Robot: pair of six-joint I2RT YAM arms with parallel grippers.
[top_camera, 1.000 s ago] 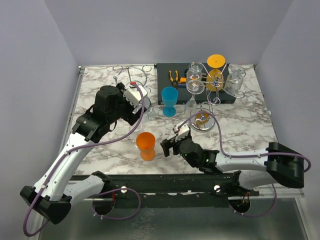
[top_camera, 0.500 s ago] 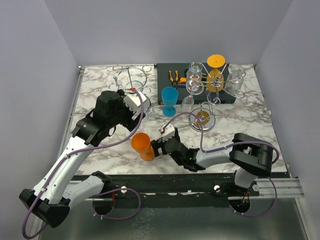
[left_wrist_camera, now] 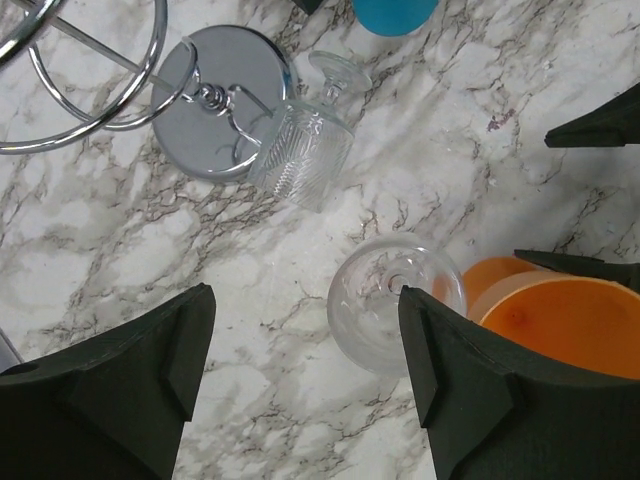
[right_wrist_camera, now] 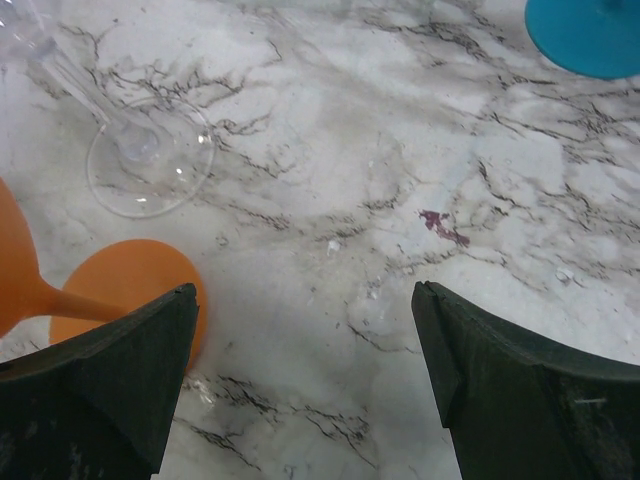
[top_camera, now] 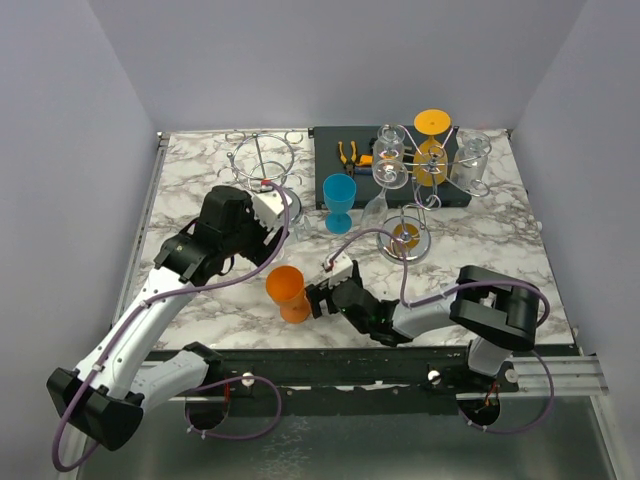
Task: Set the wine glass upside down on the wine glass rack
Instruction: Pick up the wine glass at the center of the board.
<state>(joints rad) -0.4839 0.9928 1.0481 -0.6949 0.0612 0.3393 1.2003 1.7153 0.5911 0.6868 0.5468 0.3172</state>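
Clear wine glass [left_wrist_camera: 397, 300]: found upright on the marble desk [right_wrist_camera: 400, 150], foot flat, just beside the orange glass [left_wrist_camera: 555, 320], and apart from the rack.
Wine glass rack [left_wrist_camera: 235, 70]: chrome, stood on the desk. A ribbed clear glass [left_wrist_camera: 300, 150] is laid on its side against the round base.
Left hand [left_wrist_camera: 305, 310]: positioned above the wine glass, fingers spread wide, starting to close. The bowl is seen between them, nearer one finger.
Right hand [right_wrist_camera: 305, 290]: positioned low over the desk, fingers spread wide, released. The orange glass's foot is seen beside one finger.
Blue glass [top_camera: 339, 195]: upright, further back on the desk.
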